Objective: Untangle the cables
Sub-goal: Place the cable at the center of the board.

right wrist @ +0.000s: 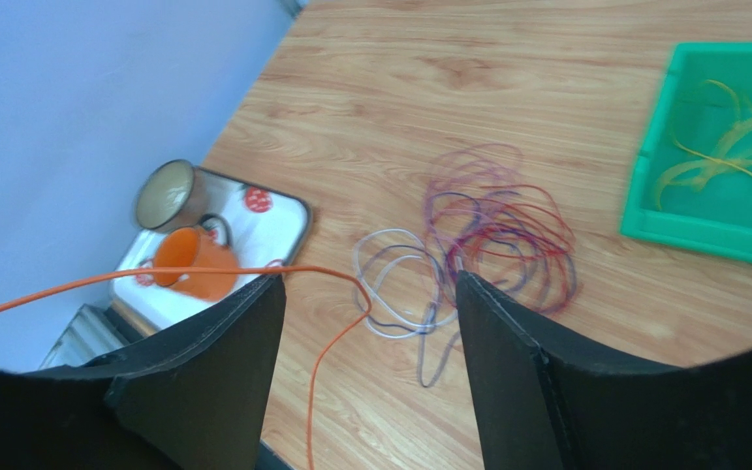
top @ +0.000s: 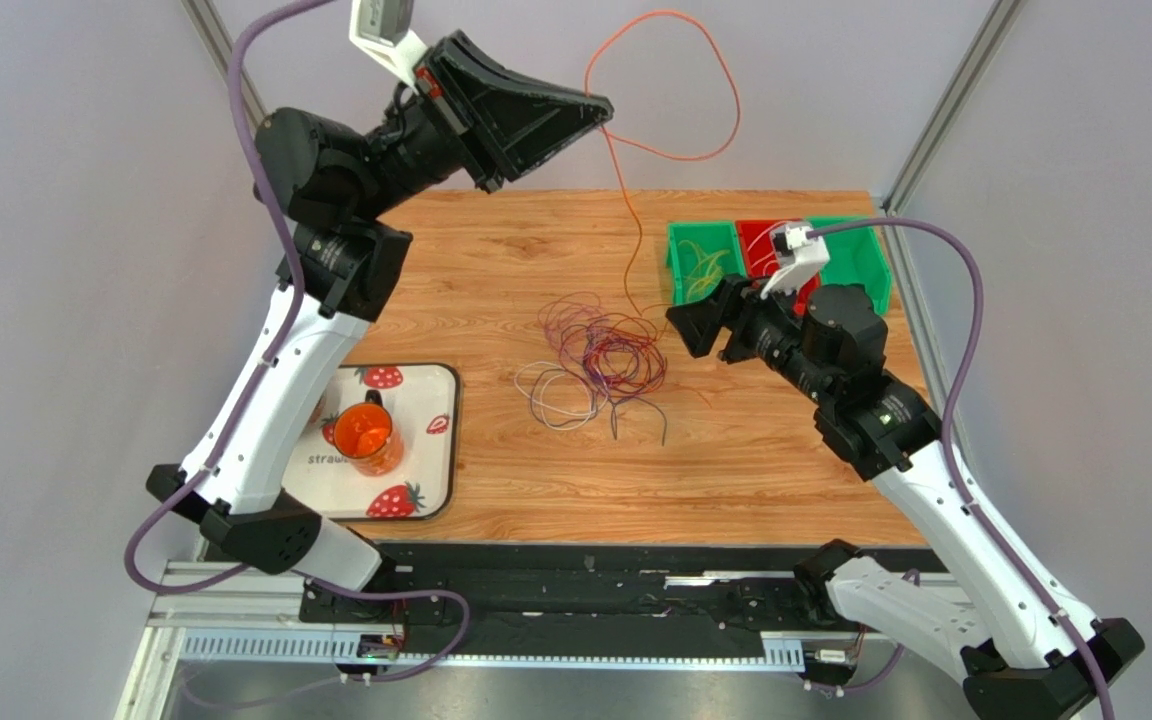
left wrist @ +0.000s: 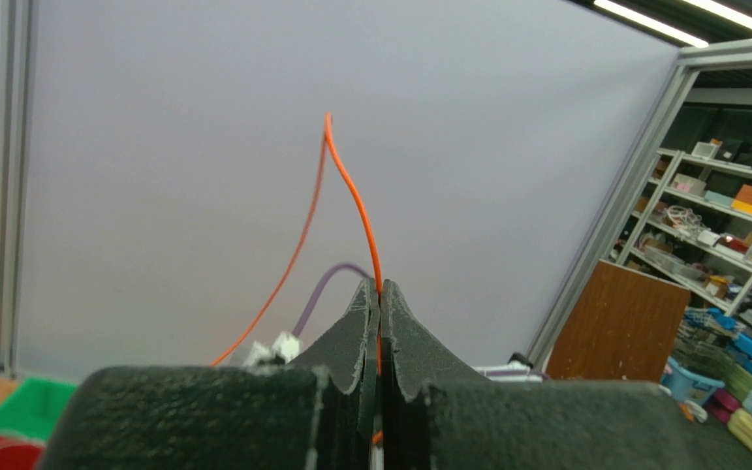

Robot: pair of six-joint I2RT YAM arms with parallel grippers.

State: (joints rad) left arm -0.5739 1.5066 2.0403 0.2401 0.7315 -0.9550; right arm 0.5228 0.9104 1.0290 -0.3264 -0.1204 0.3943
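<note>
A loose tangle of cables [top: 605, 360] in purple, red, white and dark grey lies on the middle of the wooden table [top: 537, 495]. My left gripper [top: 597, 108] is raised high over the table's far edge and shut on an orange cable [top: 672, 90]. That cable loops above it and hangs down to the table. In the left wrist view the orange cable [left wrist: 350, 196] rises out of the pressed jaws of the left gripper [left wrist: 380, 289]. My right gripper [top: 683, 327] is open just right of the tangle. In the right wrist view the orange cable [right wrist: 194, 272] runs across the gap of the right gripper [right wrist: 368, 278], untouched, with the tangle [right wrist: 488, 225] beyond.
A green bin [top: 702, 228] holding yellow cables and a red bin [top: 760, 237] stand at the table's far right. A strawberry-print tray [top: 452, 450] at the front left carries an orange mug [top: 364, 435]. The right wrist view shows a metal cup [right wrist: 166, 194] on it too.
</note>
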